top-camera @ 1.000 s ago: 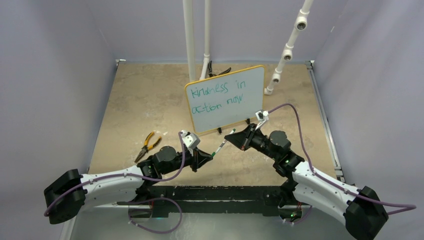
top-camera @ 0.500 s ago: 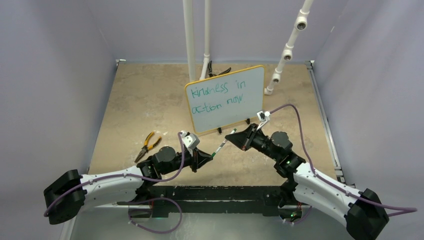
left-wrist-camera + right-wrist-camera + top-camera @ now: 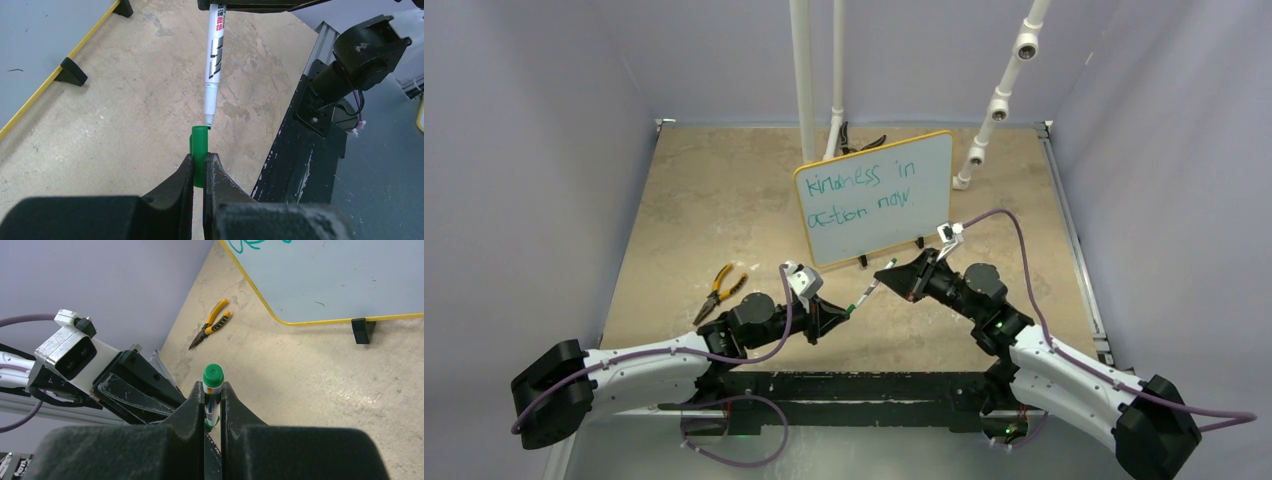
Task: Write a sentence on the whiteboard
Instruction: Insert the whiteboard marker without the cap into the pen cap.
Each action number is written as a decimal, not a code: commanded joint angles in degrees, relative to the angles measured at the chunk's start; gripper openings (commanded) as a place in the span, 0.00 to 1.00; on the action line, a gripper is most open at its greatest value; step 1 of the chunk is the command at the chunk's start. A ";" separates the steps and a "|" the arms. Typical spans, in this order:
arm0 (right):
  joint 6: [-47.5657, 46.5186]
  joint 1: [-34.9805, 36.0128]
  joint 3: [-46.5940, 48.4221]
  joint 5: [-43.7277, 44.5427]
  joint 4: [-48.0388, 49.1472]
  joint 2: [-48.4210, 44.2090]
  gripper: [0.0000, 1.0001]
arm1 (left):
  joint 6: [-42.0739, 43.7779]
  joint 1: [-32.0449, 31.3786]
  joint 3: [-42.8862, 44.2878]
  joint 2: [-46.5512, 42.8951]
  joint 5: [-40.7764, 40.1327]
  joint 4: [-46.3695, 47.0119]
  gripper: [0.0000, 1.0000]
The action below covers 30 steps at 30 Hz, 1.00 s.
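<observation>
Hovering over lilac-walled tan tabletop (image 3: 714, 200), left gripper (image 3: 198, 172) pinches cap (image 3: 198, 142), right gripper (image 3: 212, 395) clamps marker (image 3: 215, 55).

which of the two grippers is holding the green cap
The left gripper: it is shut on the green cap, while the right gripper grips the white marker, whose tip is right by the cap's top end.

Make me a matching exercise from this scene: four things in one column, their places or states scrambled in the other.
Things:
1. marker pen
2. green cap
3. pliers
4. whiteboard

Places or states:
A. lying flat on the table
B. gripped in the left pincer
C. standing upright with teal writing on it
D. gripped in the right pincer

Pairs: 1-D, 2-B, 3-A, 4-C.
</observation>
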 commanded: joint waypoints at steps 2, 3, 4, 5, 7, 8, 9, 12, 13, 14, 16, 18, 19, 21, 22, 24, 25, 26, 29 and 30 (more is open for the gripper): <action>1.43 0.07 -0.58 1.49 1.03 -2.16 0.00 | -0.93 -0.35 -0.54 -0.86 0.89 2.76 0.00; 1.54 0.02 -0.62 1.59 0.93 -2.44 0.00 | -0.93 -0.35 -0.52 -0.86 0.89 2.76 0.00; 1.61 0.04 -0.70 1.73 0.92 -2.74 0.00 | -0.93 -0.35 -0.49 -0.85 0.89 2.83 0.00; 1.74 0.05 -0.71 1.83 0.92 -2.79 0.00 | -0.94 -0.39 -0.50 -0.82 0.89 2.89 0.00; 1.78 0.02 -0.76 1.95 1.20 -2.58 0.00 | -0.93 -0.35 -0.44 -0.78 0.97 2.93 0.00; 1.77 0.01 -0.72 2.04 1.26 -2.35 0.00 | -0.93 -0.35 -0.45 -0.82 0.95 2.97 0.00; 1.67 -0.02 -0.72 2.20 1.44 -2.14 0.00 | -0.95 -0.35 -0.42 -0.86 0.97 2.93 0.00; 1.81 0.00 -0.80 2.07 2.12 -1.32 0.00 | -0.93 -0.35 -0.33 -0.94 0.98 3.09 0.00; 1.87 0.05 -0.85 1.98 2.33 -1.18 0.00 | -0.97 -0.35 -0.30 -0.95 1.05 3.06 0.00; 1.98 -0.01 -0.89 1.89 2.55 -1.05 0.00 | -0.93 -0.35 -0.28 -0.95 1.06 3.03 0.00; 2.24 0.00 -0.94 1.99 2.83 -0.90 0.00 | -0.93 -0.35 -0.31 -0.95 1.14 2.98 0.00; 2.44 0.05 -0.98 2.20 2.93 -0.97 0.00 | -0.94 -0.35 -0.32 -0.97 1.09 2.91 0.00; 2.47 0.04 -0.98 2.22 3.02 -0.90 0.00 | -0.95 -0.35 -0.45 -1.10 1.07 2.90 0.00; 2.54 0.05 -0.98 2.18 3.03 -0.87 0.00 | -0.93 -0.35 -0.44 -1.21 0.99 2.80 0.00; 2.54 0.00 -1.04 2.08 3.10 -0.68 0.00 | -0.94 -0.35 -0.46 -1.20 0.98 2.76 0.00; 2.46 0.00 -1.07 1.78 3.21 -0.39 0.00 | -0.93 -0.35 -0.33 -1.20 0.93 2.74 0.00; 2.41 0.05 -1.07 1.52 3.28 -0.13 0.00 | -0.94 -0.39 -0.32 -1.21 0.89 2.78 0.00; 2.37 0.03 -1.00 1.26 3.35 0.13 0.00 | -0.88 -0.40 -0.32 -1.22 0.89 2.82 0.00; 2.27 0.06 -0.98 0.38 3.78 0.96 0.00 | -0.77 -0.39 -0.26 -1.22 0.85 2.77 0.00; 2.27 0.04 -0.98 0.16 3.98 1.22 0.00 | -0.74 -0.41 -0.26 -1.22 0.81 2.74 0.00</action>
